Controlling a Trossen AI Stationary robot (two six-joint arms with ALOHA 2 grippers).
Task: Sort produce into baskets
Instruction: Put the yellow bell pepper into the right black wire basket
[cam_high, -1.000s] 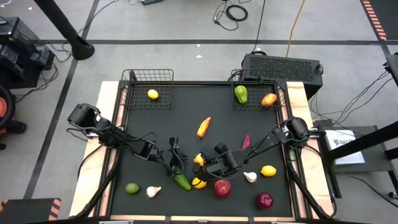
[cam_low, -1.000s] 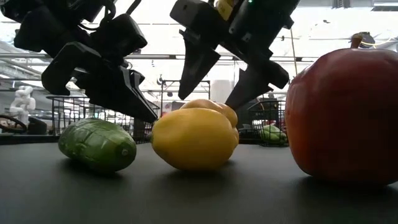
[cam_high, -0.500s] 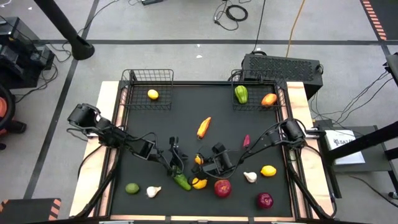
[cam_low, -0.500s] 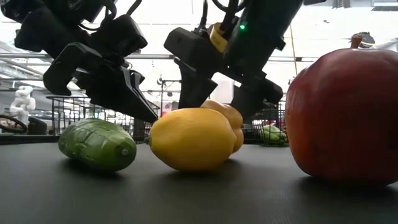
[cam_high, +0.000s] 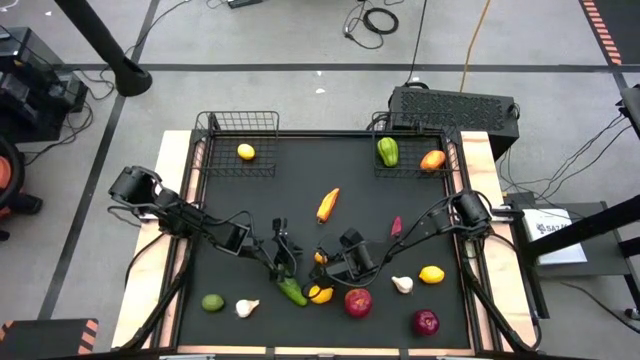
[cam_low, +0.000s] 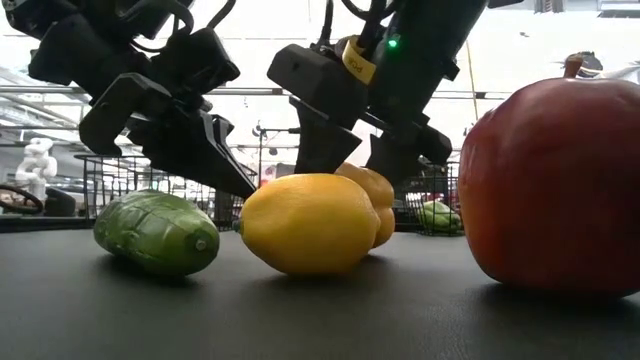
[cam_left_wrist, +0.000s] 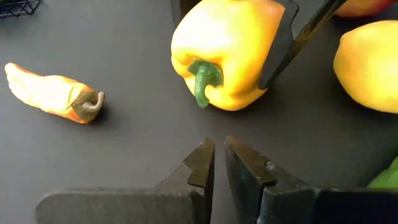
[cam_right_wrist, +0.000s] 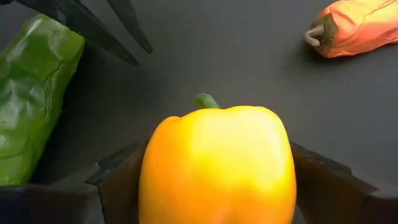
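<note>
With yellow pepper between right gripper fingers, lemon beside

Robotics lab or workshop: grey concrete floor with loose cables, hazard-striped tape, black equipment box, stand base around work table.

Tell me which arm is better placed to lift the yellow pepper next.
Right. The right gripper straddles the yellow pepper, a finger on each side. The left gripper is shut and empty, stopped short of the pepper beside the green cucumber.
</note>
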